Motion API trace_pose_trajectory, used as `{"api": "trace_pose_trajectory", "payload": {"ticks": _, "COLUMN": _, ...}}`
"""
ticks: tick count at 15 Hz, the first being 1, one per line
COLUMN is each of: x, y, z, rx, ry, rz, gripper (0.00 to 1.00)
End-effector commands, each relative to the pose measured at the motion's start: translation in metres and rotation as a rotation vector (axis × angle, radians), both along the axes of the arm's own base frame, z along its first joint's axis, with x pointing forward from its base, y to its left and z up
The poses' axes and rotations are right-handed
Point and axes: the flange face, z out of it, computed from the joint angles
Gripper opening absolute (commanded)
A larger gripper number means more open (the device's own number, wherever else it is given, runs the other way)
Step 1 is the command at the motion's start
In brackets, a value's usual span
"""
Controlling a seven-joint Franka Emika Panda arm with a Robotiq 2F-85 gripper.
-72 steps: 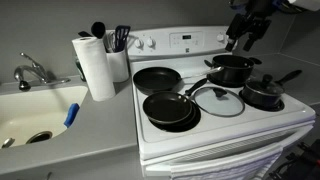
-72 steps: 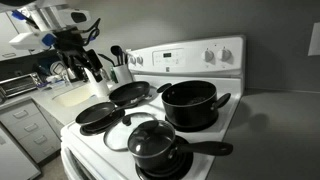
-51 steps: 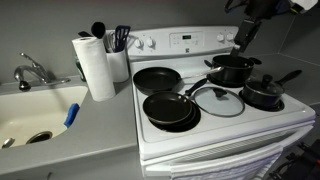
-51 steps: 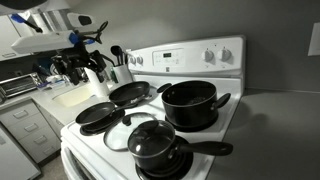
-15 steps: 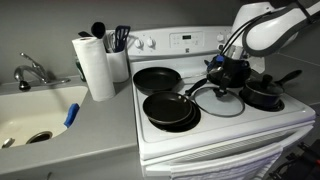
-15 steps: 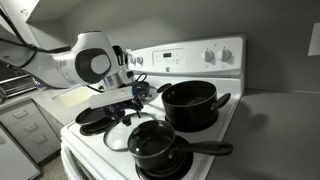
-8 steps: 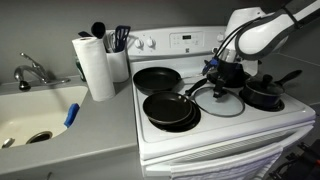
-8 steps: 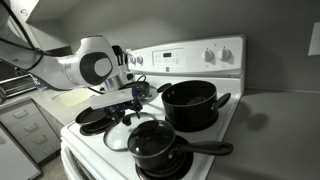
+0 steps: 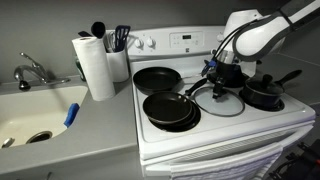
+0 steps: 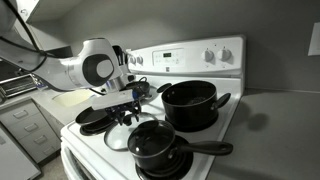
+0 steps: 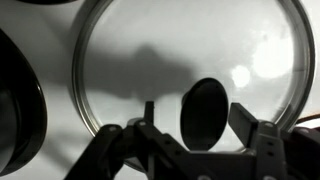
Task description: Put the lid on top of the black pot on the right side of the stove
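Exterior views both show the white electric stove (image 9: pixel 225 132) with its raised back panel of knobs. On its flat surface, the wide black pot with short side handles (image 10: pixel 188 103) sits uncovered on the far right burner. In an exterior view, the round clear glass lid with a metal rim (image 9: pixel 222 102) lies flat on the surface just near of that pot, between the near black frying pan (image 9: pixel 170 109) on its left and the small black long-handled saucepan (image 9: pixel 263 94) on its right. The white robot arm (image 9: pixel 255 35) bends down over it, and the tool (image 9: pixel 222 82) hangs close above the lid. In the wrist view, the tool (image 11: pixel 197 128) is spread, one finger on either side of the lid's black centre knob (image 11: pixel 205 112), apart from it.
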Motion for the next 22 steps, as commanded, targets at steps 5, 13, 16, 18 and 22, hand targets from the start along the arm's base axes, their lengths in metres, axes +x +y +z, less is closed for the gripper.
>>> {"api": "trace_pose_trajectory", "payload": {"ticks": 5, "x": 0.004, "y": 0.002, "z": 0.006, "rx": 0.002, "ry": 0.016, "rz": -0.008, "gripper": 0.17}}
{"api": "trace_pose_trajectory", "payload": {"ticks": 13, "x": 0.005, "y": 0.002, "z": 0.037, "rx": -0.018, "ry": 0.129, "rz": 0.048, "gripper": 0.13}}
{"api": "trace_pose_trajectory", "payload": {"ticks": 16, "x": 0.014, "y": 0.002, "z": 0.064, "rx": -0.063, "ry": 0.123, "rz": 0.063, "gripper": 0.13}}
{"api": "trace_pose_trajectory", "payload": {"ticks": 18, "x": 0.021, "y": 0.006, "z": 0.083, "rx": -0.078, "ry": 0.114, "rz": 0.083, "gripper": 0.13}}
{"api": "trace_pose_trajectory", "payload": {"ticks": 22, "x": 0.027, "y": 0.008, "z": 0.120, "rx": -0.082, "ry": 0.134, "rz": 0.096, "gripper": 0.13}}
